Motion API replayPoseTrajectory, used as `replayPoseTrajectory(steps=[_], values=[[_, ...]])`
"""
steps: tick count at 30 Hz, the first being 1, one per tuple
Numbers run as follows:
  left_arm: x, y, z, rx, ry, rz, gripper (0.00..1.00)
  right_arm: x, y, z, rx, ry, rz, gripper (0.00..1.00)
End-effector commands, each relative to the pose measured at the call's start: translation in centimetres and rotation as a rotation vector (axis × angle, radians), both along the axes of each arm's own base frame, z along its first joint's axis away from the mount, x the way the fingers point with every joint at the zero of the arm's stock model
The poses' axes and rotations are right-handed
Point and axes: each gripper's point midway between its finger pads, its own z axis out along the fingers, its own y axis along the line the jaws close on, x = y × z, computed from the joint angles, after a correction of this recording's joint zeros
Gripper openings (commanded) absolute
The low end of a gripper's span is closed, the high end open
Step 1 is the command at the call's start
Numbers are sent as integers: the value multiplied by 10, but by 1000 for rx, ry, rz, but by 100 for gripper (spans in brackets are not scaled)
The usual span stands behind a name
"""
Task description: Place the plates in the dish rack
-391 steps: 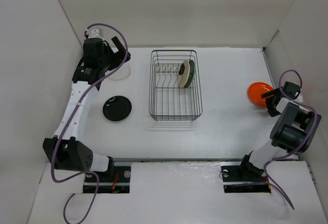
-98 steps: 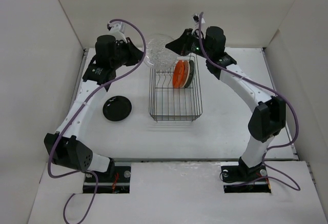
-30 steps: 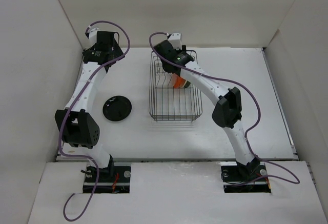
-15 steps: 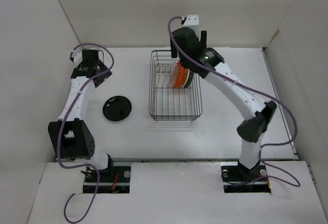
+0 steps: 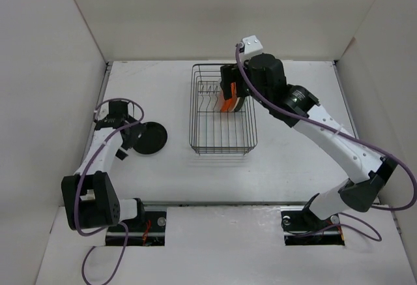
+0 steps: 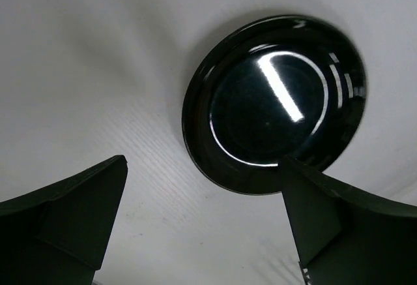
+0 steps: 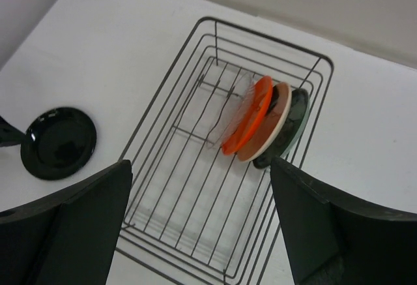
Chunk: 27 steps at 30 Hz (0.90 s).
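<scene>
The black wire dish rack (image 5: 191,112) stands mid-table. In the right wrist view the rack (image 7: 174,71) holds, upright at its far end, the clear glass plate (image 7: 236,105), the orange plate (image 7: 253,110), the cream plate (image 7: 270,125) and the dark teal plate (image 7: 294,119). The glossy black plate (image 5: 150,137) lies flat on the table left of the rack. My left gripper (image 5: 132,143) is open, low at the black plate's left edge; the plate (image 6: 273,122) fills its view just ahead of the fingers. My right gripper (image 5: 229,96) is open and empty, above the rack's far end.
White walls close the table at the left, back and right. The table's left edge runs close to my left arm. The near half of the rack holds only bare wire prongs.
My left arm has swung from the back left corner down to the black plate. My right arm has drawn back over the rack. The glass plate now stands in the rack.
</scene>
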Motion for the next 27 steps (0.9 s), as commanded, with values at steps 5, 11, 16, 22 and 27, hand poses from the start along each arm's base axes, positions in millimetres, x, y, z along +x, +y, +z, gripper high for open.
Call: replayPoseTrajectory(steps=[5,11,16,22,27], values=[[-16,-17,-37,-142,-12,82,94,-18,17,15,75,-60,142,91],[-10,-19,-50,-167,-36,112,81,-17,24,18,95,-46,154,91],[-11,-16,-57,-168,-58,147,75,-16,25,20,110,-50,152,91],[-12,-12,-73,-177,-39,163,58,-17,28,18,118,-43,158,91],[-18,-14,-85,-197,-16,168,51,-16,23,17,115,-47,139,91]])
